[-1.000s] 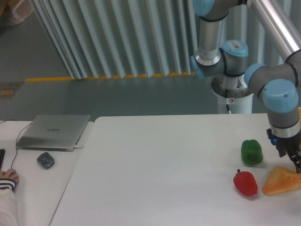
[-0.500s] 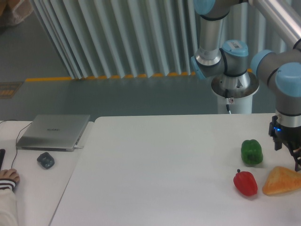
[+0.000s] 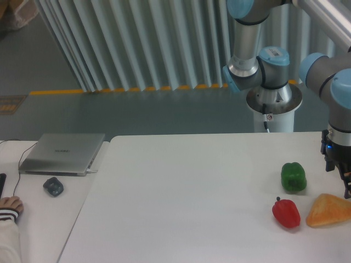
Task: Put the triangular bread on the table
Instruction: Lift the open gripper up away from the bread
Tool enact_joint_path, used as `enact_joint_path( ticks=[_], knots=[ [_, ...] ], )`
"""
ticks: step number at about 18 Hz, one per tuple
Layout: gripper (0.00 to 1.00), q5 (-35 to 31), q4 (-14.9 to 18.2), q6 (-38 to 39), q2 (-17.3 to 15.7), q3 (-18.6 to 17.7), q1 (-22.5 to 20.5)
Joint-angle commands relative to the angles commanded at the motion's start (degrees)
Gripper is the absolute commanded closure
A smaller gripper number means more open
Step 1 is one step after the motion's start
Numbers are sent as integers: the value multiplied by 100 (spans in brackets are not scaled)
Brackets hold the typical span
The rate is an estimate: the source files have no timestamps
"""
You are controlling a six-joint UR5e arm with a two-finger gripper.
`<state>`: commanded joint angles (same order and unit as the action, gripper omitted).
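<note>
Already the bread [image 3: 328, 211] lies on the table [image 3: 192, 197].
Gripper [image 3: 346, 189] sits at the frame edge; jaw state unclear, apparently not holding it.

grey ribbed wall panels [image 3: 137, 44], grey floor [image 3: 109, 112] (yellow stripe [image 3: 126, 89] at base), even light.

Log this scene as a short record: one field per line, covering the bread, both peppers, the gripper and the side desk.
bread: orange wedge, lying flat on the white table at its right edge
red pepper: just left of the bread
green pepper: behind the red one, apart from it
gripper: at the frame's right edge above the bread; jaws mostly cut off, state unclear
contact with bread: cannot tell
side desk: closed laptop, mouse, a person's hand
</note>
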<state>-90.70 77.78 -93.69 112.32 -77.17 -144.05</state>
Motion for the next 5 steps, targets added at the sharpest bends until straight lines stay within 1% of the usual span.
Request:
enact_joint_path(
  ticks=[5],
  knots=[
    [0, 44, 0, 0, 9, 0, 0]
  ],
)
